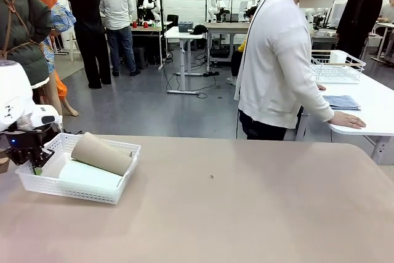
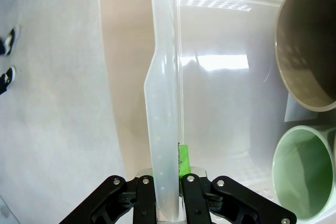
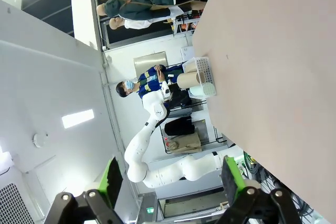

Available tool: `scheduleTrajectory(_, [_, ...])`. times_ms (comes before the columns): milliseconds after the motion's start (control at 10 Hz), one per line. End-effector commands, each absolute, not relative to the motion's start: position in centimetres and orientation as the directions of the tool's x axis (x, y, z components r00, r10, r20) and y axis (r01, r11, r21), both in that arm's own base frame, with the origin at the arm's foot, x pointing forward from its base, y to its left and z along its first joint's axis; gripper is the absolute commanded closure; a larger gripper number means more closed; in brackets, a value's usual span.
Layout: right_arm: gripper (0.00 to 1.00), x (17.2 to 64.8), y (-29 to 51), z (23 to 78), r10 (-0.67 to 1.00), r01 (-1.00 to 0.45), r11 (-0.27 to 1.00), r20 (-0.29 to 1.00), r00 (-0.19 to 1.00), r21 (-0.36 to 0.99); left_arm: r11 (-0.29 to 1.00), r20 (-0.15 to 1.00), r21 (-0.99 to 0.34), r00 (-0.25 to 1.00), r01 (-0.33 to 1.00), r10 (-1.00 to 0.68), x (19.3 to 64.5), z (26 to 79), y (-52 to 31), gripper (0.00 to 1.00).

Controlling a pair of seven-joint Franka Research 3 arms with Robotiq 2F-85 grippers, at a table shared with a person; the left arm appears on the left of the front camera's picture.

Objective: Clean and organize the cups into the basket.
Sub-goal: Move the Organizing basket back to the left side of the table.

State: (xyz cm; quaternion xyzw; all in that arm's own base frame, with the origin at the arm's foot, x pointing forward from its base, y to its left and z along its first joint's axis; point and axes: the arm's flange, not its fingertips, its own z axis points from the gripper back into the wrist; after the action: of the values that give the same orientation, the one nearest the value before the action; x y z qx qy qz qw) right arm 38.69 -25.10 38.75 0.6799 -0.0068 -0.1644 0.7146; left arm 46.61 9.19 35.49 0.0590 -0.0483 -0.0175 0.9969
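Note:
The white lattice basket (image 1: 80, 195) sits at the table's left end. A tan-brown cup (image 1: 101, 153) lies on its side in it, on top of a pale mint green cup (image 1: 89, 175). My left gripper (image 1: 34, 163) is at the basket's left end. In the left wrist view my left gripper (image 2: 169, 182) is shut on the basket's wall (image 2: 163, 103), with the open mouths of the tan cup (image 2: 307, 45) and the mint cup (image 2: 304, 174) to its right. My right gripper (image 3: 172, 177) is open and holds nothing, far from the basket (image 3: 205, 66).
A person (image 1: 277, 60) stands at the far side, turned to a white side table with a hand resting on it. That table holds a white wire basket (image 1: 337, 66) and a folded blue cloth (image 1: 341, 101). The tan tabletop (image 1: 246, 214) stretches right of the basket.

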Motion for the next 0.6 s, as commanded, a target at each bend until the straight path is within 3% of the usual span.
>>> scheduleTrajectory(0, [0.0, 38.74, -24.99, 38.61, -0.256, 0.222, 0.012, -0.212, 0.943, 0.975, 0.99, 0.103, 0.14, 0.994, 0.032, -0.046, 47.0, 34.78, 10.59, 0.94])
scheduleTrajectory(200, [0.0, 38.74, -24.99, 38.61, -0.256, 0.222, 0.012, -0.212, 0.943, 0.975, 0.992, 0.096, 0.124, 0.995, 0.024, -0.036, 47.05, 34.46, 10.84, 0.94])
scheduleTrajectory(300, [0.0, 38.74, -24.99, 38.61, -0.256, 0.222, 0.012, -0.212, 0.943, 0.975, 0.992, 0.103, 0.121, 0.994, 0.023, -0.035, 46.97, 34.71, 10.69, 0.75])
scheduleTrajectory(400, [0.0, 38.74, -24.99, 38.61, -0.256, 0.222, 0.012, -0.212, 0.943, 0.975, 0.992, 0.102, 0.124, 0.994, 0.02, -0.033, 46.79, 34.85, 10.71, 0.37])
scheduleTrajectory(500, [0.0, 38.74, -24.99, 38.61, -0.256, 0.222, 0.012, -0.212, 0.943, 0.975, 0.991, 0.106, 0.129, 0.994, 0.019, -0.032, 46.52, 34.98, 10.68, 0.18])
